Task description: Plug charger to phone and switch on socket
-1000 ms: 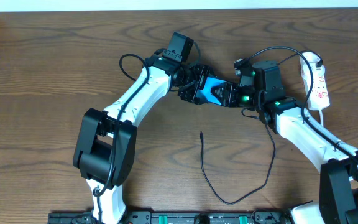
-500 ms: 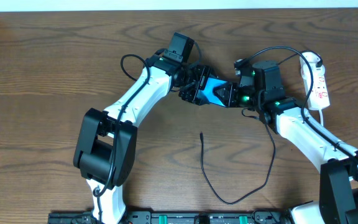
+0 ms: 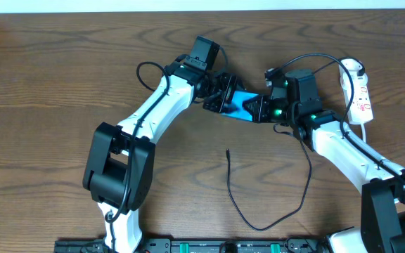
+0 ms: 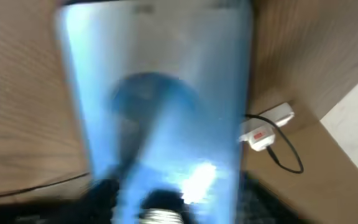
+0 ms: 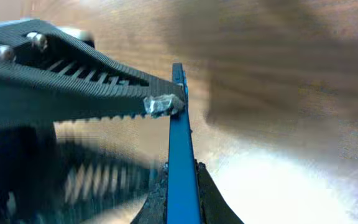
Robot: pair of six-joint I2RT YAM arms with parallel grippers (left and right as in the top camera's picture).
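Note:
The phone (image 3: 242, 105), blue-screened, is held off flat between both grippers at the table's middle rear. My left gripper (image 3: 220, 100) is closing across its left end, and the blurred screen (image 4: 160, 106) fills the left wrist view. My right gripper (image 3: 261, 109) is shut on its right end. The right wrist view shows the phone edge-on (image 5: 179, 155) between my jaws (image 5: 179, 186), with a left finger (image 5: 163, 104) touching it. The charger cable's tip (image 3: 228, 151) lies free in front; the cable loops forward and runs under my right arm. The socket (image 3: 362, 95) lies at the far right.
The white socket, with a red mark and a black lead (image 4: 263, 132), lies past the phone. The table's rear edge (image 3: 202, 11) is close behind.
The phone has tipped up towards standing on its long edge and shows narrower from above. My left gripper has stayed on it, my right has just closed on it, and both have barely shifted. The cable has not moved.

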